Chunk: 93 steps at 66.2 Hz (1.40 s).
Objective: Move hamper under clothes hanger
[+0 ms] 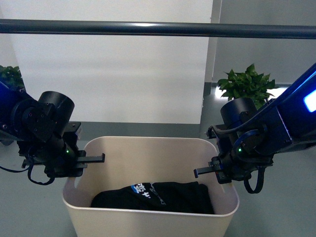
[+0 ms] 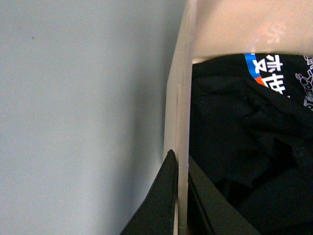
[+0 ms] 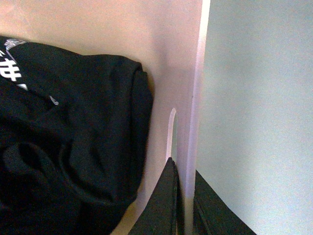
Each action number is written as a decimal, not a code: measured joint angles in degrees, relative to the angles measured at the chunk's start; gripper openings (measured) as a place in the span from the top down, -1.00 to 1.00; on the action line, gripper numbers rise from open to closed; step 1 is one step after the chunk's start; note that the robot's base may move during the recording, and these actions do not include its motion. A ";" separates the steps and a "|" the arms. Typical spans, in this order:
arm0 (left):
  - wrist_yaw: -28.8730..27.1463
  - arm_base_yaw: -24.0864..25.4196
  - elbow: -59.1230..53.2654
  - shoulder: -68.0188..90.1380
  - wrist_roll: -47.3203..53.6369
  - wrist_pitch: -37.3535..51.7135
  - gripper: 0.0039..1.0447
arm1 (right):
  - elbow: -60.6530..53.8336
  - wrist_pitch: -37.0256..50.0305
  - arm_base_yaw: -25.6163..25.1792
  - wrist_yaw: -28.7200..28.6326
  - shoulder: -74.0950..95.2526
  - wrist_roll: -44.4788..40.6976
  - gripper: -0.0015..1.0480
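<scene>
The hamper (image 1: 148,217) stood at the lower centre of the front view with a black garment (image 1: 158,196) inside. The bar of the clothes hanger (image 1: 158,28) ran across the top of the frame. The left gripper (image 1: 94,159) was clenched on the hamper's left wall and the right gripper (image 1: 203,171) on its right wall. In each wrist view one finger lay inside the wall and one outside. I judged the step to be carrying. The next move probably needed both arms to travel together, so that the thin walls would not slip out.
</scene>
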 joint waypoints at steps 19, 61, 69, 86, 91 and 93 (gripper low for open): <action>-0.96 0.07 0.00 0.15 0.11 -0.39 0.92 | 0.20 -1.99 -0.42 -5.51 1.03 11.21 0.94; -0.42 -0.85 -0.31 6.38 -1.27 2.23 0.92 | 1.29 0.13 -0.22 -4.39 6.27 12.00 0.94; 0.31 -1.09 -0.31 6.51 -1.36 2.32 0.92 | 1.40 0.74 -0.22 -4.26 6.71 12.00 0.94; 1.22 -1.31 -0.07 6.19 -1.75 2.56 0.42 | 1.40 1.79 -0.22 -4.07 7.02 11.89 0.54; 1.57 -1.40 0.13 5.42 -2.21 2.56 0.21 | 1.44 1.88 -0.22 -3.76 6.82 11.89 0.34; 1.66 -1.40 0.31 4.92 -2.38 2.47 0.11 | 1.49 1.88 -0.22 -3.54 6.60 11.85 0.24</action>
